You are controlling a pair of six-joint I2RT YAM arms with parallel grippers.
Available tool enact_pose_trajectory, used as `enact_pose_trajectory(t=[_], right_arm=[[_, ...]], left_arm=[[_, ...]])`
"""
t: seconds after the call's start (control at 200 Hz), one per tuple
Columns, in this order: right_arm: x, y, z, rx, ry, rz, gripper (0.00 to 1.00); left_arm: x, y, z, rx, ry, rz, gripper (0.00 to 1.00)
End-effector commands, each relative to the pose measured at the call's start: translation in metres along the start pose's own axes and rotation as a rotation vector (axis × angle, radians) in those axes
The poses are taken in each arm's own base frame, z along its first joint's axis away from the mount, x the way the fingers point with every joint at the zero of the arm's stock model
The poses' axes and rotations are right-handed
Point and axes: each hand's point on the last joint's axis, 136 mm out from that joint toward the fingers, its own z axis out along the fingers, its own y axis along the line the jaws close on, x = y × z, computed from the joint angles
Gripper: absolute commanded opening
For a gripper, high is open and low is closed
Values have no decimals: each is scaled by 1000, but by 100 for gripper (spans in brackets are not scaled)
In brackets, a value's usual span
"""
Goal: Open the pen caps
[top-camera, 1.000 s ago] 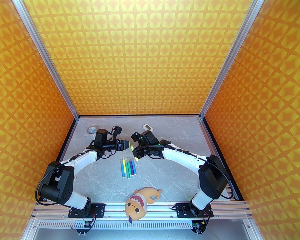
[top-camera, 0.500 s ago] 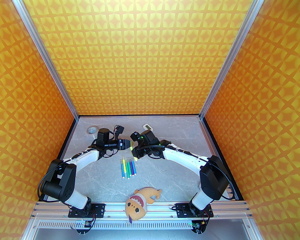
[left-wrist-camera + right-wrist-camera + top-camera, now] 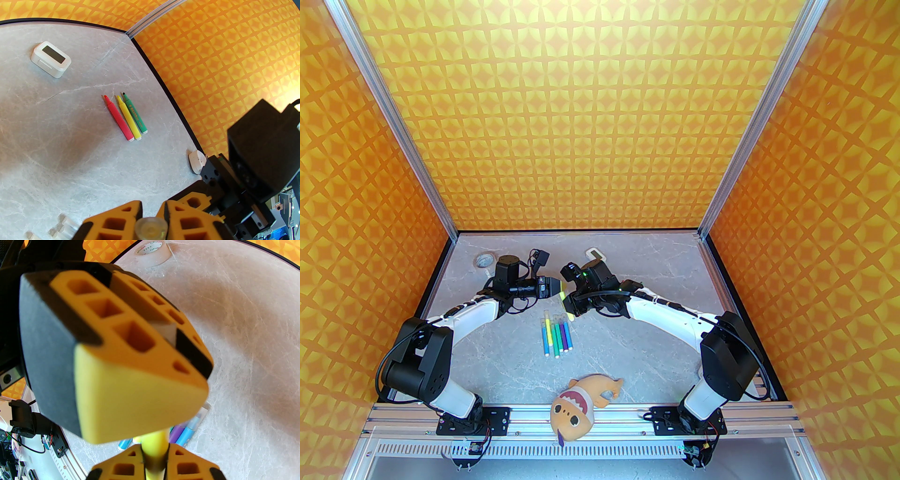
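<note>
Above the middle of the table my two grippers meet tip to tip. My right gripper is shut on a yellow pen. My left gripper is shut on that pen's pale translucent cap, whose whitish end shows between the left fingers. From above, the left gripper and right gripper hang over a row of several capped pens. Three uncapped pens, pink, yellow and green, lie side by side on the table. Loose caps lie below the left fingers.
A white timer and a tape roll sit toward the back of the marble table. An orange plush fish lies at the front edge between the arm bases. Patterned walls close the left, right and back sides.
My left gripper has closed on the cap of the yellow pen. Both grippers have shifted slightly toward the back; the right one has kept its grip.
</note>
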Motion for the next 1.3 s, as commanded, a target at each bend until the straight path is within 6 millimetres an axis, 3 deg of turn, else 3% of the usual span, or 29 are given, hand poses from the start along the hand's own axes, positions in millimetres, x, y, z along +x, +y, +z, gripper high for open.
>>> enact_pose_trajectory(t=[0.0, 0.25, 0.495, 0.825, 0.97, 1.295], right_arm=[[-3, 2, -6, -8, -30, -28, 14], [-2, -1, 3, -24, -67, -22, 29], [-4, -1, 9, -41, -88, -15, 30], [0, -2, 5, -31, -94, -22, 10], [16, -5, 5, -23, -58, -25, 0], [63, -11, 5, -28, 34, -18, 0]], left_arm=[[-11, -9, 4, 33, -12, 25, 17], [-16, -15, 4, 57, -27, 21, 10], [-17, -19, 2, 76, -35, 19, 7], [-16, -18, 2, 74, -35, 18, 0], [-24, -17, -1, 66, -55, 18, 0], [-58, 2, -20, -33, -154, -18, 0]])
